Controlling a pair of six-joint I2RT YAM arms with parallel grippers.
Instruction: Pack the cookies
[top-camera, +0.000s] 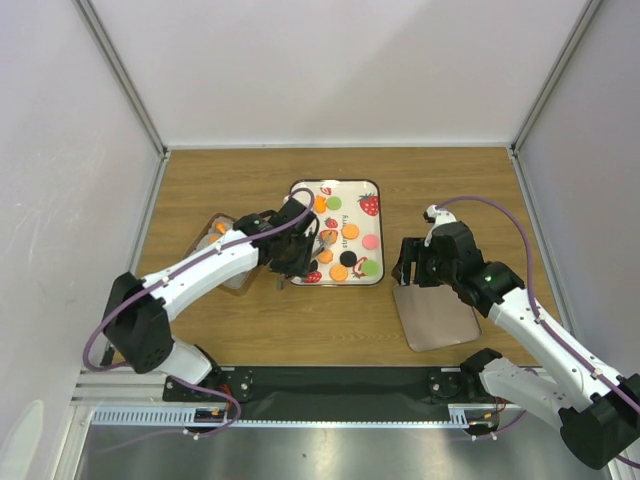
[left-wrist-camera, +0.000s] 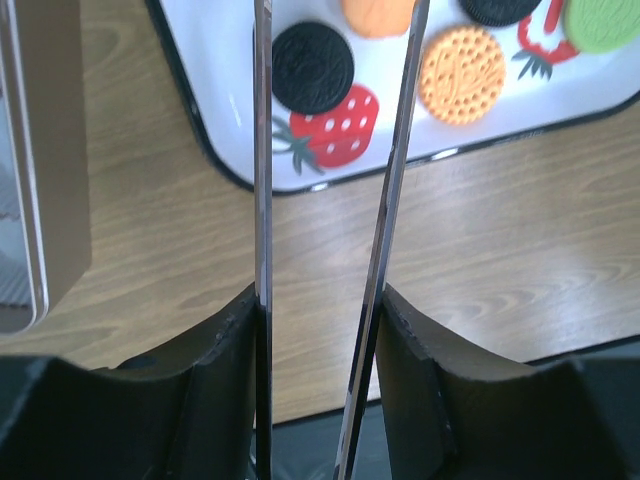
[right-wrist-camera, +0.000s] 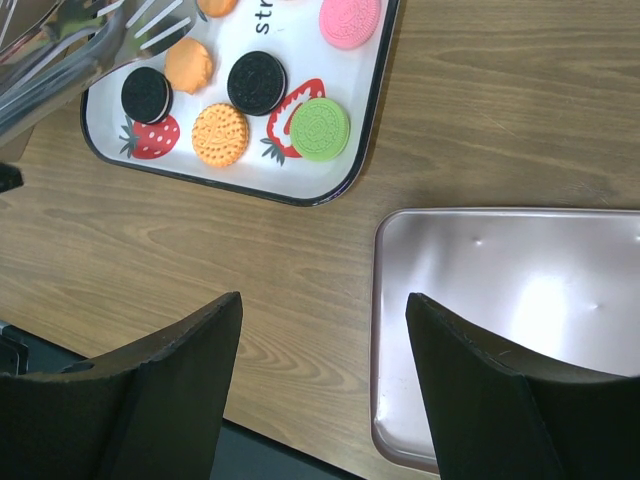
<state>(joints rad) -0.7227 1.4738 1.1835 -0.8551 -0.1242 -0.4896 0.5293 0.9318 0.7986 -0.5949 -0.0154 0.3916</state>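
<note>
clamping tongs (left-wrist-camera: 262, 150), the left gripper (left-wrist-camera: 320, 292) is hovering by the cookies (left-wrist-camera: 313, 67), likely light, stiff discs best pinched at the rims; right gripper (right-wrist-camera: 322, 312) is gaping.

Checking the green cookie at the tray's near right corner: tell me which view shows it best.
Right wrist: the green cookie lies whole and close, its pattern clear. Top external shows the cookie whole but tiny. Left wrist catches only part of the cookie, cut off by the frame's top edge.

Cookies (top-camera: 350, 231) on strawberry tray (top-camera: 340, 182), wooden table (top-camera: 330, 320)
</note>
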